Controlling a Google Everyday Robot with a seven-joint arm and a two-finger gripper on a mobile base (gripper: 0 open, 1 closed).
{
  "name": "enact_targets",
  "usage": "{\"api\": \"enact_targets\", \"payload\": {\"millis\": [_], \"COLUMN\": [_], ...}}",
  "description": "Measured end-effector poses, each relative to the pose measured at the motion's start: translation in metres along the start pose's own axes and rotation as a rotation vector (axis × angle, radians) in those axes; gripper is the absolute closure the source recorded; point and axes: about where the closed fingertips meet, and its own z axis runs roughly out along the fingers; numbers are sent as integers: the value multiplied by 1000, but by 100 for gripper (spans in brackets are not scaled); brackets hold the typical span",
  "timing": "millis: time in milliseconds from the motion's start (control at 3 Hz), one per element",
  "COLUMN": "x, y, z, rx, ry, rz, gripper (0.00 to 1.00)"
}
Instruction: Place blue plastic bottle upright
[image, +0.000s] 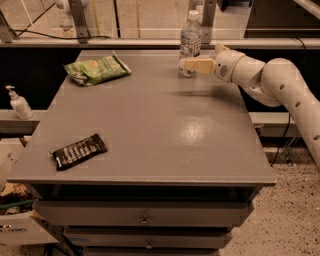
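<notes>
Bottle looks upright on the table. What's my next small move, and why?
Probably draw the gripper straight back. The blue plastic bottle stands upright on the table near its far edge, gripper at its base; a sideways nudge could tip it.

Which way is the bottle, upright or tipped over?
Upright: the bottle stands on the table, cap on top, with the claw at its lower part.

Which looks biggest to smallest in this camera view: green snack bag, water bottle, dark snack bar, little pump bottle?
1. green snack bag and blue plastic bottle, about alike.
2. dark snack bar, though nearest the camera.
3. pump bottle, smallest.
The claw sits at the bottle's lower part.
</notes>
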Motion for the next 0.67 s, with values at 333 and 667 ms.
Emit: {"api": "enact_targets", "payload": {"millis": [333,667], "x": [-7,-7], "y": [-9,-10], "z": [-32,-33], "rx": [30,32], "ry": [30,30], "rz": [-44,-45], "gripper": [0,0]}}
